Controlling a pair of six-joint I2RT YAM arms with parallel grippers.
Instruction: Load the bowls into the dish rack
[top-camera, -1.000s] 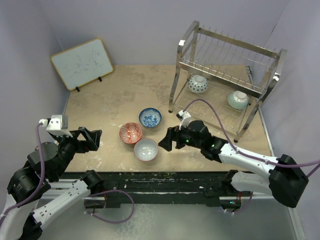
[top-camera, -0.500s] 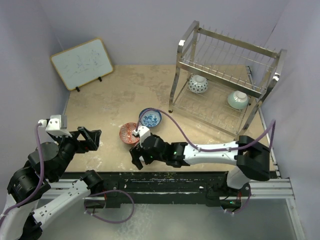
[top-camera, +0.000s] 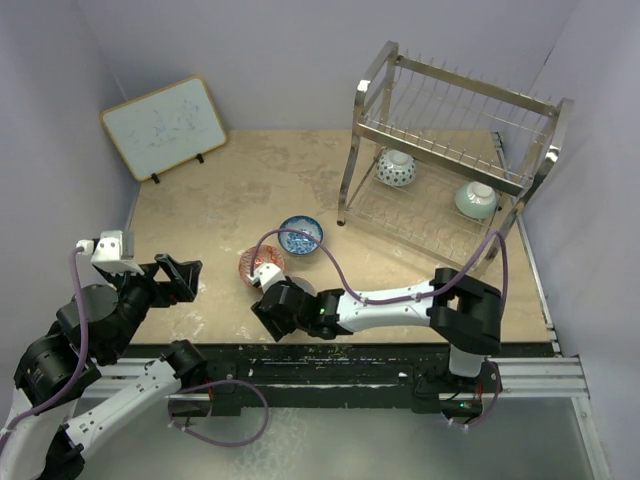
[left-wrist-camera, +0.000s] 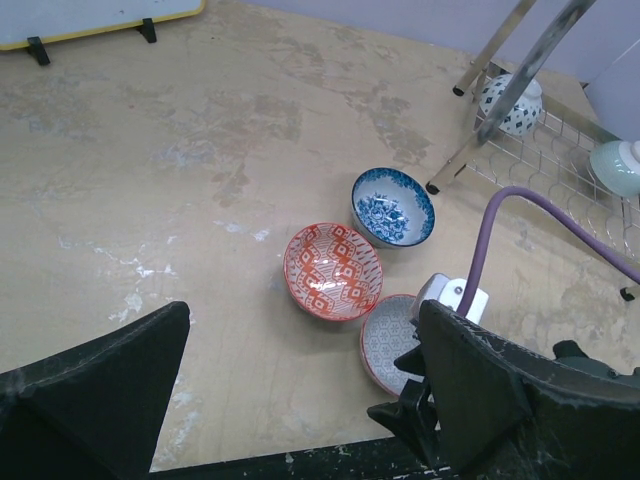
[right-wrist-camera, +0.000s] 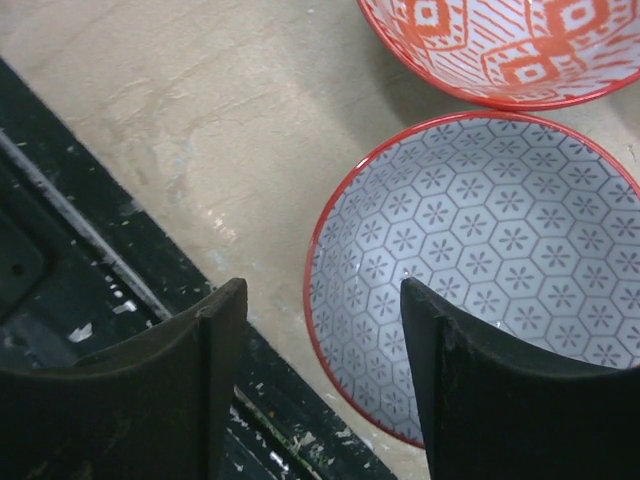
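Three bowls sit on the table: a blue-and-white bowl (top-camera: 300, 233) (left-wrist-camera: 393, 205), a red-orange bowl (top-camera: 260, 264) (left-wrist-camera: 333, 270) (right-wrist-camera: 500, 45) and a pale grey bowl with a red rim (left-wrist-camera: 388, 345) (right-wrist-camera: 480, 260). My right gripper (top-camera: 275, 310) (right-wrist-camera: 322, 300) is open and straddles the grey bowl's near rim, one finger inside and one outside, with a gap on both sides. It hides that bowl from above. My left gripper (top-camera: 180, 278) (left-wrist-camera: 305, 310) hangs open and empty to the left. The dish rack (top-camera: 450, 150) (left-wrist-camera: 520, 60) holds a blue-and-white bowl (top-camera: 396, 167) and a mint bowl (top-camera: 476, 200) on its lower tier.
A framed whiteboard (top-camera: 165, 125) leans at the back left. The black near edge of the table (right-wrist-camera: 90, 300) runs just below the grey bowl. The right arm's purple cable (top-camera: 330, 262) loops over the red-orange and blue bowls.
The right arm has swung left from the table's middle to the grey bowl by the near edge, covering it from above. Its jaws have narrowed. The left arm has stayed still.
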